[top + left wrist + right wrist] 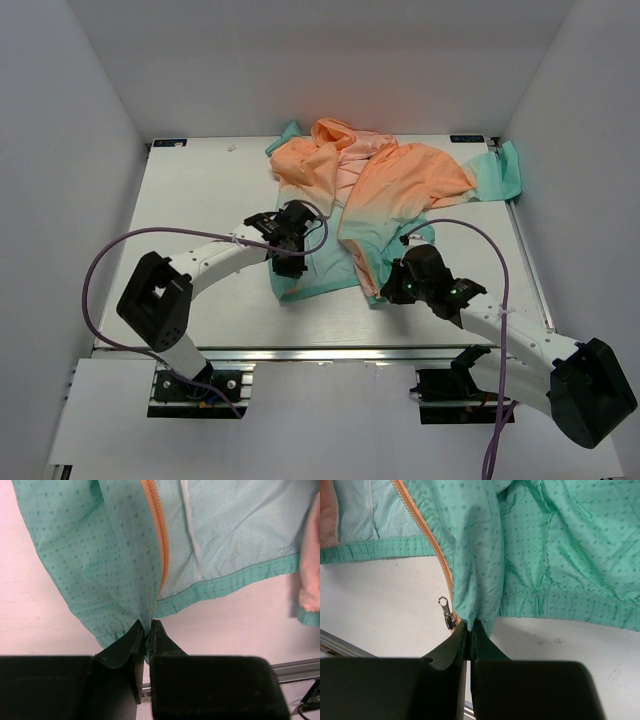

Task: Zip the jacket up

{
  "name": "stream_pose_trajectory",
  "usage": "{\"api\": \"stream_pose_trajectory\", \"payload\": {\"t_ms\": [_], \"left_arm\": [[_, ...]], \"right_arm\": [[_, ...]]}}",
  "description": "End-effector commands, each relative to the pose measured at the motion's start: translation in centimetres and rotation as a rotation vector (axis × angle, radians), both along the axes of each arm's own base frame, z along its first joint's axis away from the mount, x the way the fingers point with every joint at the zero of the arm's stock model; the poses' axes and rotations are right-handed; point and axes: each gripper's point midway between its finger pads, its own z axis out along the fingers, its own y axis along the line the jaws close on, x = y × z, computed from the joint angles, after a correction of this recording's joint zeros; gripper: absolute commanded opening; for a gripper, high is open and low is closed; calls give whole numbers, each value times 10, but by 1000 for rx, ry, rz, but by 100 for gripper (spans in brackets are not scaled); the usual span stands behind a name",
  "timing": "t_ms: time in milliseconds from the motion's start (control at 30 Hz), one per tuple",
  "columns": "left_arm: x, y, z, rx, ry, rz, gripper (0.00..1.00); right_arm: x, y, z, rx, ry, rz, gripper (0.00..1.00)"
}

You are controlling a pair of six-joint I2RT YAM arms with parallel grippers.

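White walls [300, 70] stand on 3 sides of a pale tabletop [200, 190]. On it the jacket [400, 190] lies crumpled, from the middle of the far edge down toward the near edge. 1 teal sleeve end reaches the right edge close to the far right corner. The peach-orange part is at the far side and the teal hem points to the near edge. The front is open, and the 2 hem halves lie apart.

The left gripper [285, 232] is at the left hem half. In the left wrist view its fingers are pressed together on the teal hem, just at the lower end of the orange zipper [160, 540]. The right gripper [395, 285] is at the right hem half, and its fingers too are pinched on a fold of teal cloth at the hem. A small metal slider [447, 614] hangs at the end of the zipper tape, just beside these fingertips. It seems to touch one of them, but I cannot tell for sure. A purple cable [100, 270] loops beside the left arm.
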Motion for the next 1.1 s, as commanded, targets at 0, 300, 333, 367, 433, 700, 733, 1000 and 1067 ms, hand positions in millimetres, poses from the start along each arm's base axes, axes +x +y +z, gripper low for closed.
{"api": "stream_pose_trajectory", "payload": {"t_ms": [0, 300, 333, 367, 433, 700, 733, 1000, 1067], "left_arm": [[-7, -6, -7, -45, 22, -21, 0], [-11, -2, -27, -16, 52, -7, 27], [-10, -1, -27, -6, 50, -8, 27], [-10, 0, -29, 7, 58, -13, 27], [-8, 0, -31, 19, 60, -20, 32], [-8, -2, -37, 31, 81, -26, 41], [-8, -3, -37, 26, 84, -28, 42], [-8, -5, -29, 9, 75, -27, 47], [-8, -5, -30, 5, 80, -26, 39]], "right_arm": [[1, 0, -3, 5, 0, -2, 0], [1, 0, -5, -1, 5, 3, 0], [1, 0, -5, 0, 5, 4, 0], [1, 1, -4, 1, 5, 7, 0], [1, 1, -5, -1, 5, 9, 0], [0, -1, -6, -9, 8, 7, 0], [0, -1, -6, -10, 8, 11, 0], [1, 2, -6, -5, 10, 21, 0], [1, 2, -7, -9, 14, 24, 0]]}}
